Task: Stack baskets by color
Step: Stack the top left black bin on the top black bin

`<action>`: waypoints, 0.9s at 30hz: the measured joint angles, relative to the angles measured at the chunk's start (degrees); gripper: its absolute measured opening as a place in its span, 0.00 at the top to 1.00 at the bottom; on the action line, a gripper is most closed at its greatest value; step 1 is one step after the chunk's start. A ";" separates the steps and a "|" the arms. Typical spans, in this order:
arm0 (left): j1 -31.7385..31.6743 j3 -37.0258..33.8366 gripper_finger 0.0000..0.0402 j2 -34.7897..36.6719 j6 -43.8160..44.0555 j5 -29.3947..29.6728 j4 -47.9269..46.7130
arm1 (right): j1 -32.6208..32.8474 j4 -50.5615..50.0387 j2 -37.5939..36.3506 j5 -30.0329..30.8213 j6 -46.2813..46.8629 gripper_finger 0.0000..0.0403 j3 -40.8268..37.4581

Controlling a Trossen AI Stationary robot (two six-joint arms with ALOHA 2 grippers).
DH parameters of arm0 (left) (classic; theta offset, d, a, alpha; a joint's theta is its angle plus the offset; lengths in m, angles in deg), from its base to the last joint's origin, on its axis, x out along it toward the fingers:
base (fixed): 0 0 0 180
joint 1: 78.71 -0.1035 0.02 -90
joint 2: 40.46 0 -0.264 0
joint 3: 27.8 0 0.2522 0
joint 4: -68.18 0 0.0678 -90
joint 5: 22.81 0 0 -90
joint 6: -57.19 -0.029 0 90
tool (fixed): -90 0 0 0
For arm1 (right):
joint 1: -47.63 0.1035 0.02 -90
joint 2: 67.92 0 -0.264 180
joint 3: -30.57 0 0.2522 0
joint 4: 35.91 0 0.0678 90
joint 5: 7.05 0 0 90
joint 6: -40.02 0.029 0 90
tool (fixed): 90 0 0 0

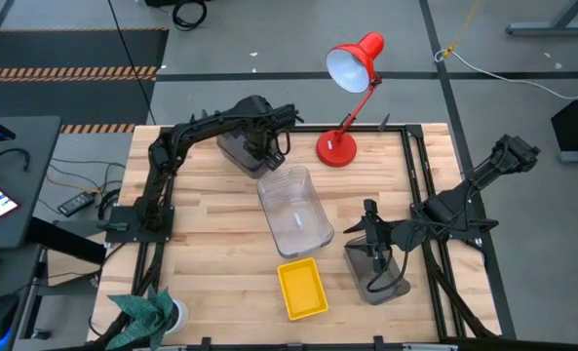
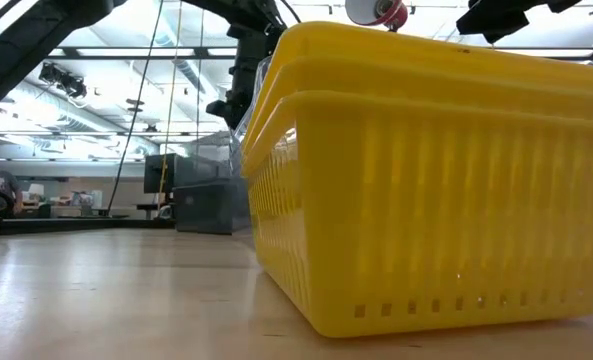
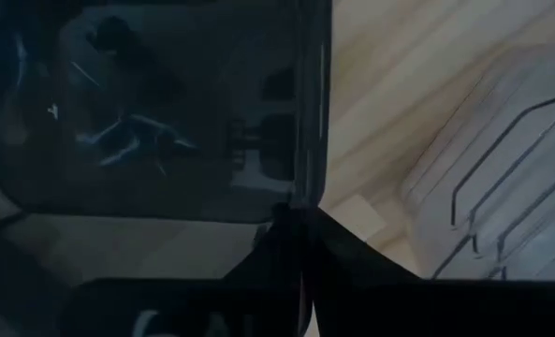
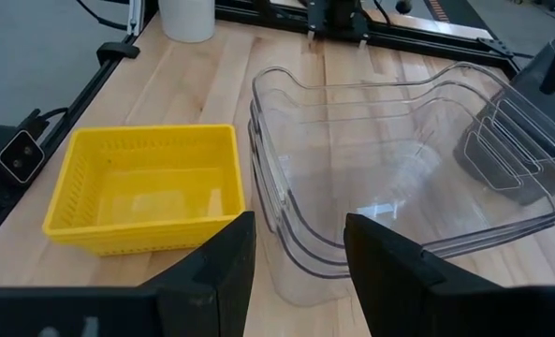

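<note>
I'm driving this in an open lab hall: butcher-block table [image 1: 220,224], taped concrete floor [image 1: 522,88], ceiling trusses [image 2: 96,120], distant workstations [image 2: 66,190].

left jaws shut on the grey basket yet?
Shut on the grey basket: left wrist view shows the left gripper pinching its rim.
</note>
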 joint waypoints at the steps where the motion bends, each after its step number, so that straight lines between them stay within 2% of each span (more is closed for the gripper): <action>1: 0.18 0.00 0.98 0.00 0.10 0.14 0.11 | 0.00 0.10 0.00 0.00 -0.17 0.58 0.00; 15: 0.48 0.00 0.94 0.00 0.34 0.31 0.54 | 0.00 0.34 0.00 -0.44 0.17 0.58 0.00; 27: 0.51 0.00 0.68 -0.02 -2.20 0.31 -1.78 | 0.00 0.30 0.00 -0.45 -0.55 0.58 0.00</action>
